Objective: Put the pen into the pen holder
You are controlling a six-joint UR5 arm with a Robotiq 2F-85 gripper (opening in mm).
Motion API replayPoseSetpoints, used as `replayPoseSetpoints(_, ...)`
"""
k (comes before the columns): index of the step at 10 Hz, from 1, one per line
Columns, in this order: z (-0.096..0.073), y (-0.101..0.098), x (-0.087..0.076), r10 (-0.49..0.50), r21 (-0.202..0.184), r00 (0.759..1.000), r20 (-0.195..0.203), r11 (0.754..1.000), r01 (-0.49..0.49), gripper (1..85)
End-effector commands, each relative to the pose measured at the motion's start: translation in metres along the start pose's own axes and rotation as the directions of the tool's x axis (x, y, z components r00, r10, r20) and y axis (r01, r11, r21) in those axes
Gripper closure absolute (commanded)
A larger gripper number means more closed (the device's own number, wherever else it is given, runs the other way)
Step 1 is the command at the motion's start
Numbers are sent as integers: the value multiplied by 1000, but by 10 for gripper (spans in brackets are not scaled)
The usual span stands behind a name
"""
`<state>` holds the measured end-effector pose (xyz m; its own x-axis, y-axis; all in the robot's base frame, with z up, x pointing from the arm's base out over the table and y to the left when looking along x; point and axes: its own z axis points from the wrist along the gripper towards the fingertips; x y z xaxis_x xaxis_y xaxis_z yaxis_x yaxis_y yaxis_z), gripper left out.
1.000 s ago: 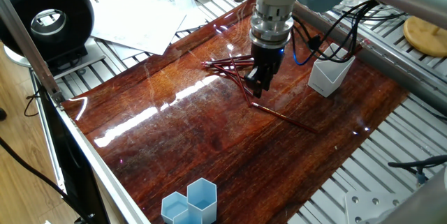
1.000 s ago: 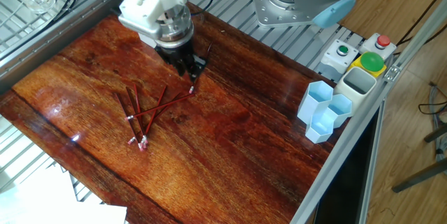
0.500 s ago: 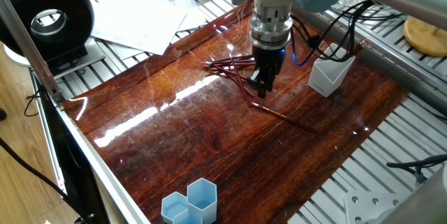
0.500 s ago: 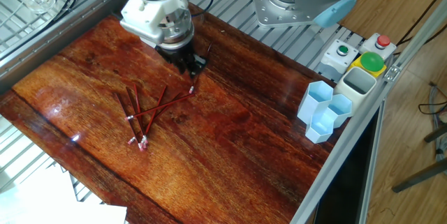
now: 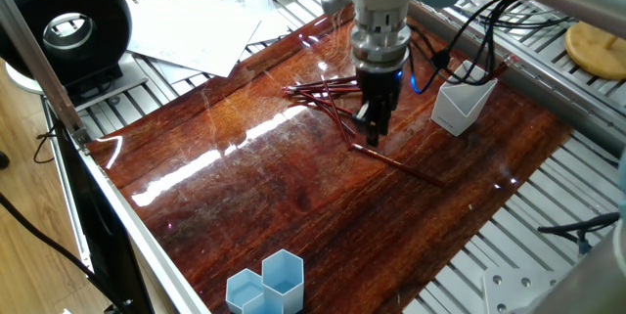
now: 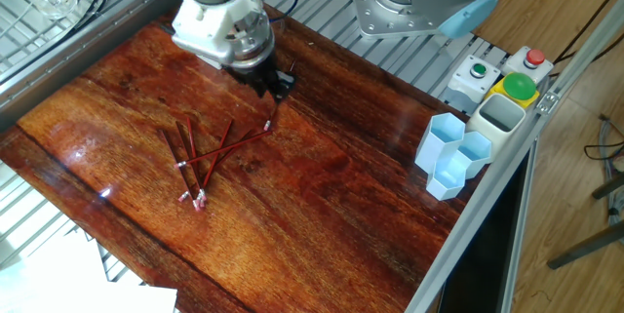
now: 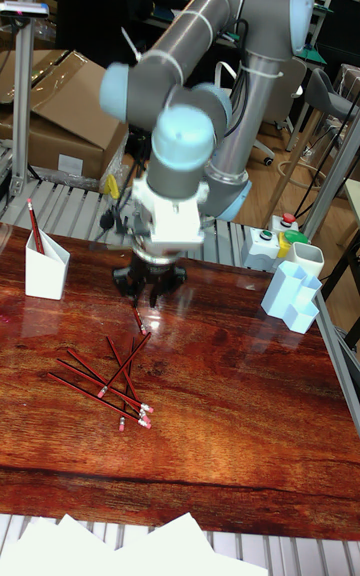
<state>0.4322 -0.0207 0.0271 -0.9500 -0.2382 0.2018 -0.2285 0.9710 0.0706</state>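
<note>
1. The hand (image 5: pixel 375 130) points straight down over the wooden bench (image 5: pixel 293 197), its two dark fingers drawn close together, their tips low at the end of one red pen (image 6: pixel 246 141); whether they actually pinch it I cannot tell.
2. In the other fixed view the hand (image 6: pixel 274 89) sits just above that pen's pale-tipped end, at the far right edge of the pile.
3. The other red pens (image 7: pixel 100 376) lie crossed on the bench, just left and near of the hand in the tall fixed view.
4. The pen (image 5: pixel 403 166) by the fingertips lies apart from the pile, on the near side of the hand in the first fixed view.
5. The white pen holder (image 5: pixel 461 105) stands upright on the bench, right of the hand and clear of it.
6. In the tall fixed view the pen holder (image 7: pixel 45 266) is at the far left, with one red pen (image 7: pixel 35 225) leaning in it.
7. Light blue hexagonal cups (image 6: pixel 452 154) stand at the bench's right edge in the other fixed view, well apart from the hand.
8. Loose white papers (image 5: pixel 201 25) lie beyond the far left edge of the bench.
</note>
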Motion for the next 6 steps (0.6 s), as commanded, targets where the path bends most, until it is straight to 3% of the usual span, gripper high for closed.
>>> replayPoseSetpoints(1, 45, 9, -17, 16, 34, 1000, -22, 999, -15, 520)
replayPoseSetpoints(2, 49, 8, -2, 2, 42, 995, -99, 999, 2, 520)
replayPoseSetpoints(3, 44, 3, 11, -13, 64, 990, -143, 998, 22, 527)
replayPoseSetpoints(6, 19, 5, 19, -6, 65, 985, -172, 998, 17, 550)
